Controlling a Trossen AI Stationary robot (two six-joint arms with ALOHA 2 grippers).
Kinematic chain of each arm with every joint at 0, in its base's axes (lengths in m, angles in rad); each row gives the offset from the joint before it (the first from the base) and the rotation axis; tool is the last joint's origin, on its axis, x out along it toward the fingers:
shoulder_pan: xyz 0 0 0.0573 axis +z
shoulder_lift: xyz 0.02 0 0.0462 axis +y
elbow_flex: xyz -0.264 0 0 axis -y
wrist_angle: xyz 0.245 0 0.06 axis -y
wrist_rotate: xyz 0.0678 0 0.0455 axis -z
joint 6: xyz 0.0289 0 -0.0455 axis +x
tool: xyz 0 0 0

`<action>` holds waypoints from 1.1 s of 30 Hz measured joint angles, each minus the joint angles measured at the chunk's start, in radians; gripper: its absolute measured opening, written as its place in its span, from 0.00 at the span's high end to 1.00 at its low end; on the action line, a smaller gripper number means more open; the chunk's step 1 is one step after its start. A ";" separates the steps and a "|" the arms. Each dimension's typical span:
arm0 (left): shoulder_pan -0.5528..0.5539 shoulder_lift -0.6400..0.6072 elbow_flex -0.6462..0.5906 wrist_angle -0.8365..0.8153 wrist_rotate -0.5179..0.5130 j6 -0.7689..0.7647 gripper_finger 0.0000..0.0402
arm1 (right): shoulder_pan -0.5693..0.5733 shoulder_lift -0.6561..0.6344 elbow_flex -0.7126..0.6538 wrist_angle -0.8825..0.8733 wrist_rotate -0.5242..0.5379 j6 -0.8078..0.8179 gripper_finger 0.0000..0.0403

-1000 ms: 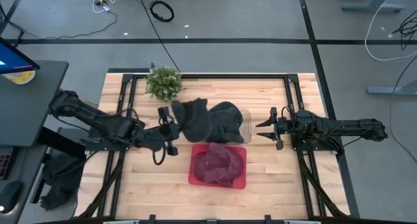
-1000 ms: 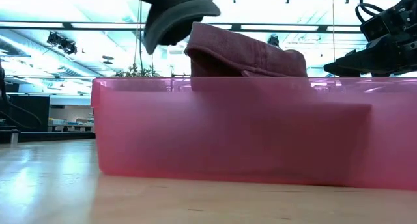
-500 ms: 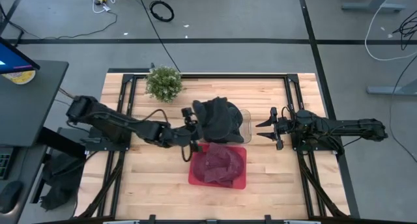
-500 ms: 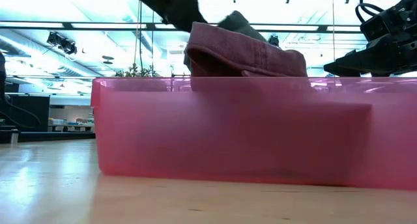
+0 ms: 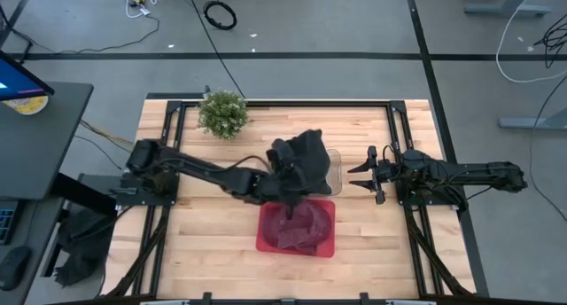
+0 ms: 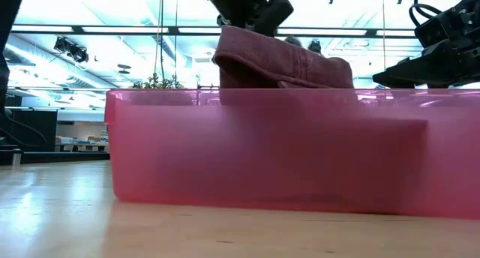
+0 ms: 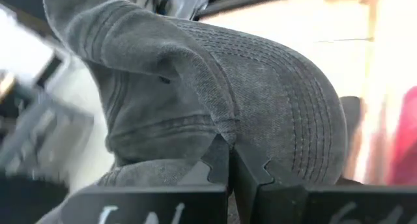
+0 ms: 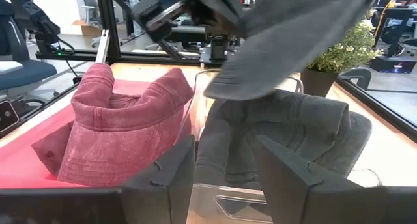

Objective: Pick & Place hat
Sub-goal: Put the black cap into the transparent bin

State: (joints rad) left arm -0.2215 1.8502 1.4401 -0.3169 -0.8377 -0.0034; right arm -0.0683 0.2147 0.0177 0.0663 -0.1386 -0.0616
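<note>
Fabric of a grey denim cap (image 5: 301, 156) sits clamped in the left gripper (image 5: 282, 183), twelve o'clock of the red plastic bin (image 5: 266, 240); right gripper (image 5: 356, 178) waits, fingers apart.

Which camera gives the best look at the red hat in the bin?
The right wrist view: the red hat shows whole and close. The high view shows it from above, the low view just its top, the left wrist view only a red sliver.

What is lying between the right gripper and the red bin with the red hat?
High view: only bare wooden table lies between the right gripper and the red bin; the clear bin sits just beside that stretch.
</note>
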 joint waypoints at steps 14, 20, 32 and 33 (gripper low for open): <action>0.067 0.084 0.187 -0.196 0.145 -0.267 0.99 | 0.000 0.000 0.000 -0.001 0.000 0.000 0.59; 0.069 0.082 0.189 -0.134 0.119 -0.371 0.99 | 0.000 0.000 0.000 -0.001 0.000 0.000 0.59; 0.067 0.081 0.189 -0.094 0.160 -0.439 0.99 | 0.000 0.000 0.000 -0.001 0.000 0.000 0.59; 0.063 0.081 0.189 -0.094 0.162 -0.443 0.99 | 0.000 0.000 0.000 0.000 0.000 0.000 0.59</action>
State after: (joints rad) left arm -0.1580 1.9316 1.6287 -0.4109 -0.6756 -0.4463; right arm -0.0683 0.2148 0.0177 0.0660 -0.1387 -0.0616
